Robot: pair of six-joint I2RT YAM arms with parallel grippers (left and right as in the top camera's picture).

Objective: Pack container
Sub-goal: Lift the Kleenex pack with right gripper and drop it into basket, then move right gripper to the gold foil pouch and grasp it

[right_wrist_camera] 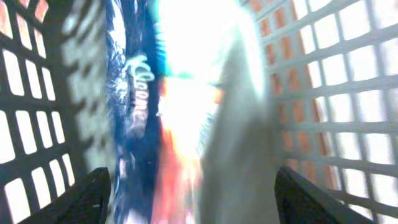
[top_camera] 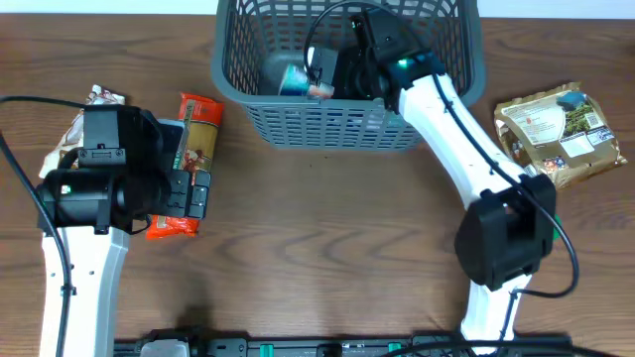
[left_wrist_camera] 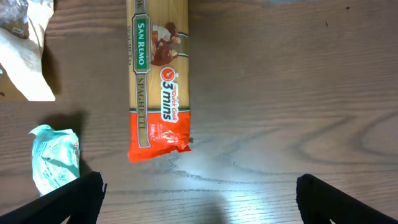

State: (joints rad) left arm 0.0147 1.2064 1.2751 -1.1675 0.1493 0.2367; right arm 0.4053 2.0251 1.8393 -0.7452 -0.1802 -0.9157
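Note:
The container, a grey-blue lattice basket, stands at the back centre of the table. My right gripper reaches down inside it, next to a blue, white and orange packet. In the right wrist view that packet is a blur between the jaws of my right gripper, which stand wide apart, with the basket's wall on either side. My left gripper hovers open at the left over a spaghetti packet. The left wrist view shows that spaghetti packet just ahead of the left gripper, with bare wood between the jaws.
A brown and gold food pouch lies at the right of the table. A pale bag sits at the far left behind the left arm. A small teal packet lies beside the left finger, and the pale bag is above it.

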